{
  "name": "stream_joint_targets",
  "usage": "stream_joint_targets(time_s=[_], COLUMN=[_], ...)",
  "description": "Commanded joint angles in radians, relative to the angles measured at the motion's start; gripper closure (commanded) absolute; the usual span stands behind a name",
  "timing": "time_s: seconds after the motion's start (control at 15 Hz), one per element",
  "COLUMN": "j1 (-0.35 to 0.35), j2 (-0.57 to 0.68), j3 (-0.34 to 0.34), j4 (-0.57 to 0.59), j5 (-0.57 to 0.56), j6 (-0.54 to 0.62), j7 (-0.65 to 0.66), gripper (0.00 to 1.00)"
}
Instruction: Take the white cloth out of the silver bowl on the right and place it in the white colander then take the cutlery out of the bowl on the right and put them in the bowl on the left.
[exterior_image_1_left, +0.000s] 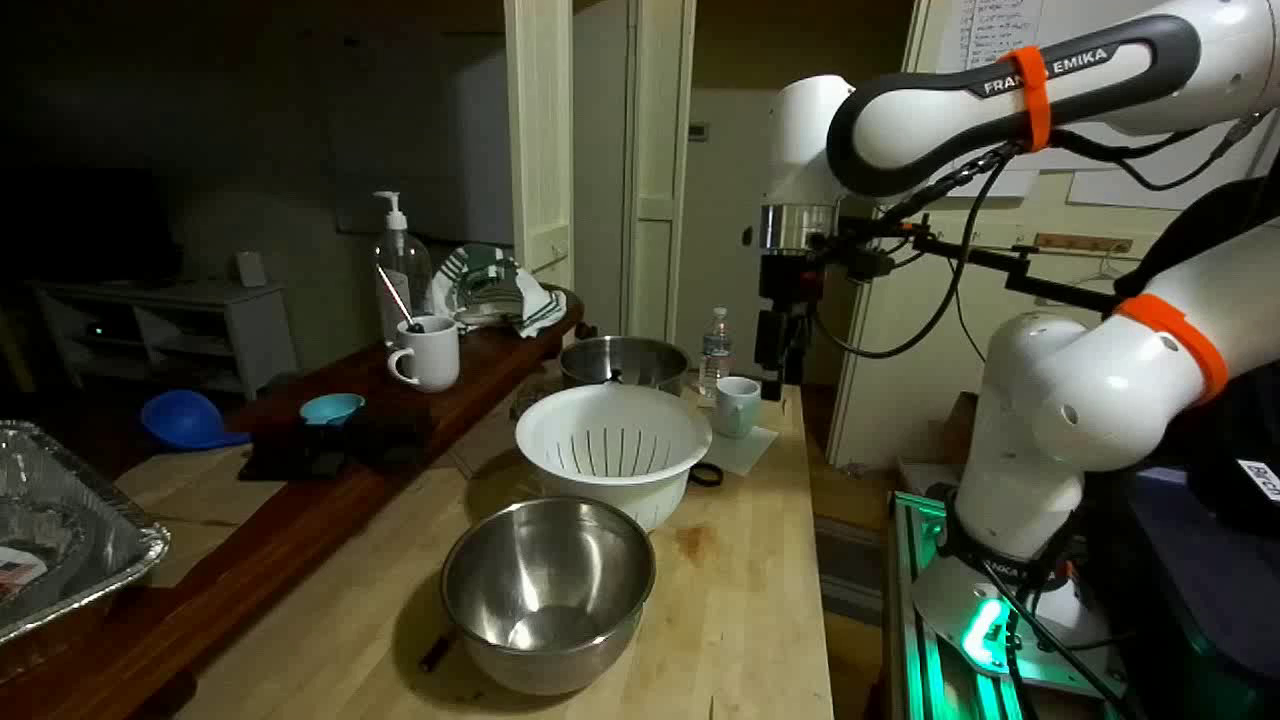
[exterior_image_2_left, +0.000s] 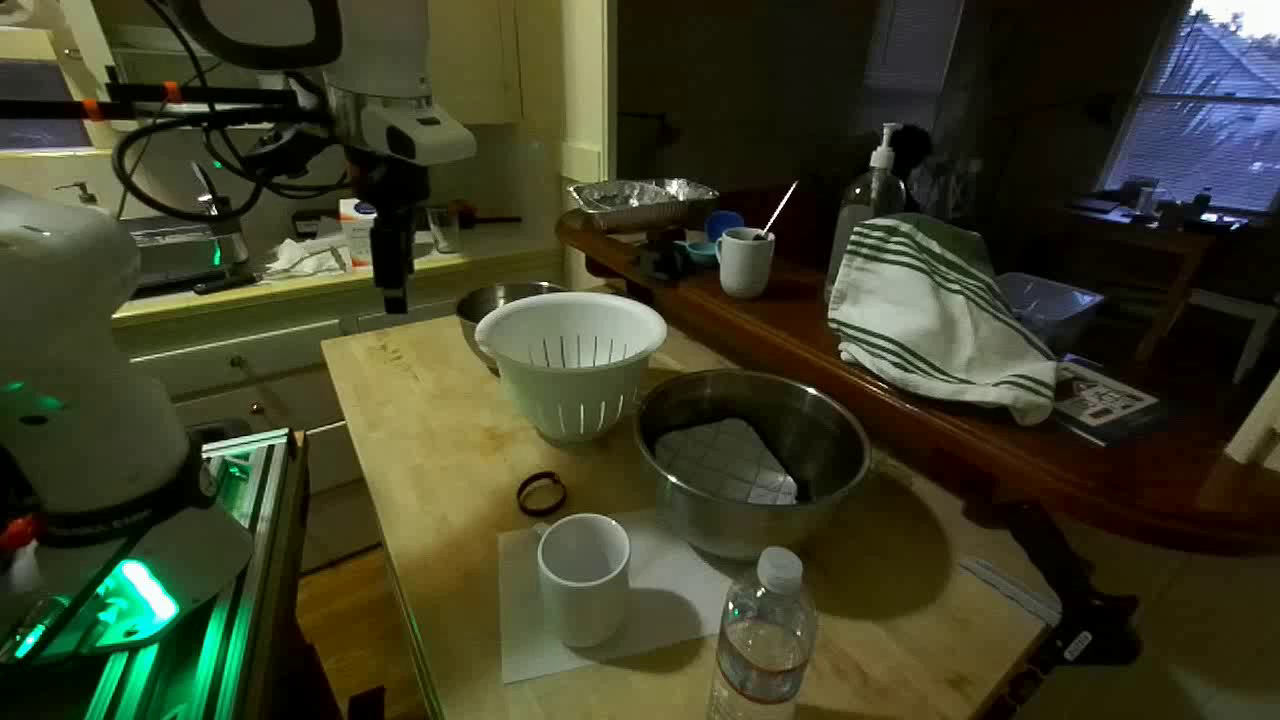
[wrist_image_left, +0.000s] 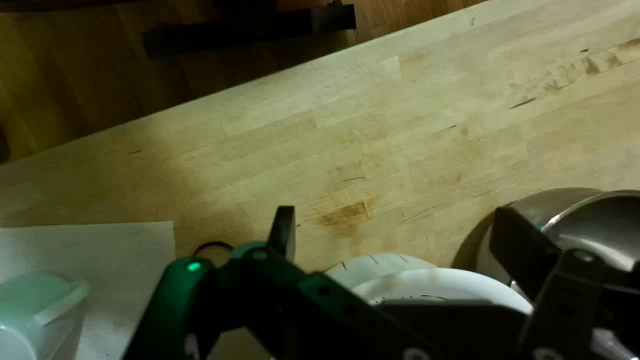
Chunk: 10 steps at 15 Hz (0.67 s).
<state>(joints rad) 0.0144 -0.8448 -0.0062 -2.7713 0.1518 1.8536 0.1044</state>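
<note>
By the look of it, the task is at its start, with no step done yet. The cloth (exterior_image_2_left: 720, 455) lies in the right bowl (exterior_image_2_left: 715, 530), wholly below the rim, so it has yet to go to the colander (exterior_image_2_left: 572, 390). The cutlery has yet to go across too; none of it shows in the left bowl (exterior_image_1_left: 548, 570). It may be under the cloth, but the floor of the right bowl is dark and mostly covered, so I cannot say for sure.

The gripper (wrist_image_left: 395, 217) hangs well above the table (wrist_image_left: 400, 150), its jaws wide apart with nothing between them. The next move seems to call for a reach into the right bowl for the cloth.

As for the containers, the colander stands upright between the two bowls; its slots show in both exterior views, and no cloth is seen in it. The left bowl shows a bare, shiny floor in an exterior view. Near the right bowl, the table mug (exterior_image_2_left: 584, 590) stands upright on paper (exterior_image_2_left: 525, 650), with a capped bottle (exterior_image_2_left: 765, 640) close by. On the ledge (exterior_image_1_left: 490, 365), the ledge mug (exterior_image_1_left: 430, 358) holds a thin stick (exterior_image_1_left: 393, 292), leaning out over the rim.
</note>
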Motion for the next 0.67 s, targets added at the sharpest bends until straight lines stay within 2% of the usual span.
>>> stream_joint_targets(time_s=[0.0,0.47,0.6], j1=[-0.01,-0.009,-0.051], j2=[0.001,0.011,0.032], j3=[0.008,0.008,0.037], j4=[-0.01,-0.028,0.009], j5=[0.006,0.005,-0.113], j6=[-0.003,-0.003,-0.01], j7=[-0.006,-0.006,-0.013], gripper=[0.0,0.0,0.0])
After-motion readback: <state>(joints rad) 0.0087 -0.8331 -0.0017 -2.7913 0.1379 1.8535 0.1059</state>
